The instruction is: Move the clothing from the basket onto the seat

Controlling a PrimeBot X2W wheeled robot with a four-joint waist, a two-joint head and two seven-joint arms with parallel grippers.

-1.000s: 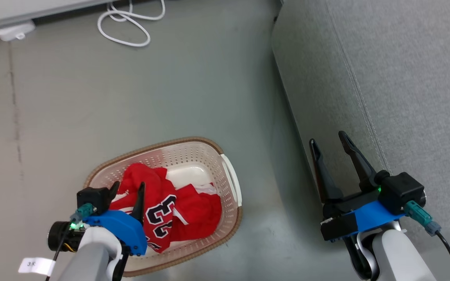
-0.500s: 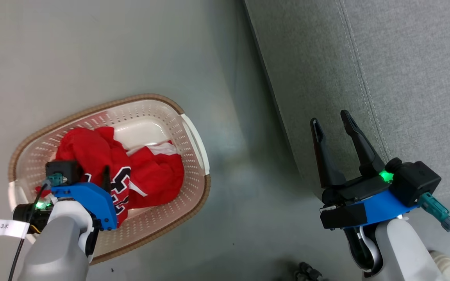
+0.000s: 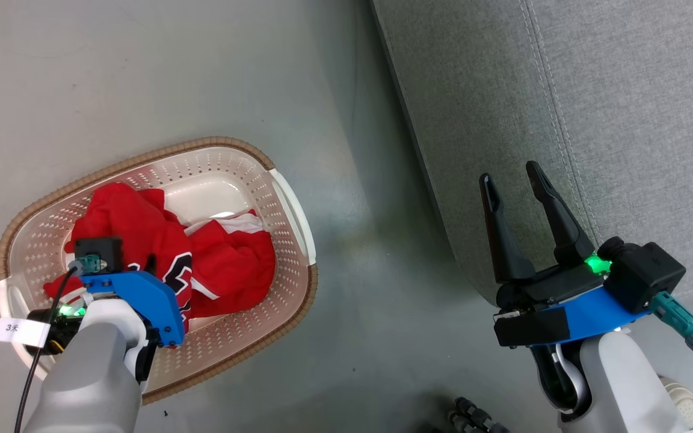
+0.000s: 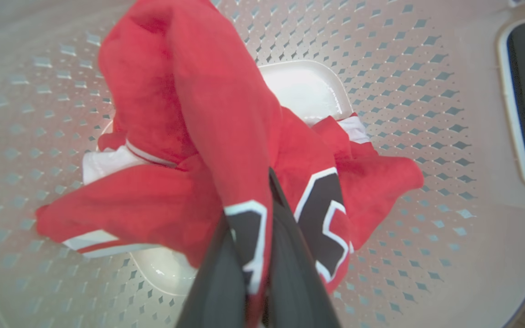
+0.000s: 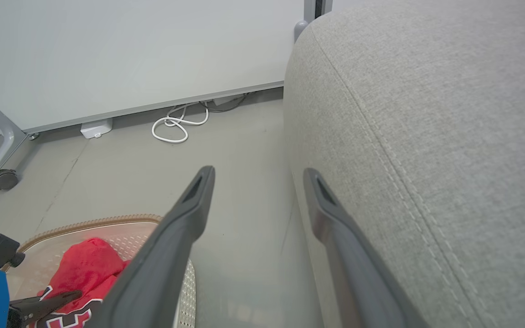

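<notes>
**A:** Which arm has the clothing?

**B:** The left. In the left wrist view, the left end effector (image 4: 249,205) is clamped on 1 fold of the clothing (image 3: 226,264). Red cloth with a black, white-edged numeral runs up between its 2 fingers, which stand almost together. The rest of the pile lies on the bottom of the basket (image 3: 226,142), spread to both sides of the fingers.

**A:** And the right?

**B:** The right end effector (image 3: 509,171) is spread wide and holds nothing. It hangs just by the near edge of the seat (image 3: 593,90), with its fingers pointing up the head view along that edge.

**A:** So which way does the load go?

**B:** To the robot's right. The basket stands on the floor (image 3: 352,252) at the left and the seat is at the right. A bare strip of floor lies between them, so they are apart, not touching. The seat's edge runs up the head view, slanting a little left, so the carry would cross it roughly square.

**A:** Then the right arm is nearer the seat.

**B:** It is nearer the seat, but well apart from the cloth. The left arm has the grip. I judge it must lift first, high enough for the trailing cloth to pass the basket's rim, and then swing right across the strip. The loose part could snag on the rim.
</notes>
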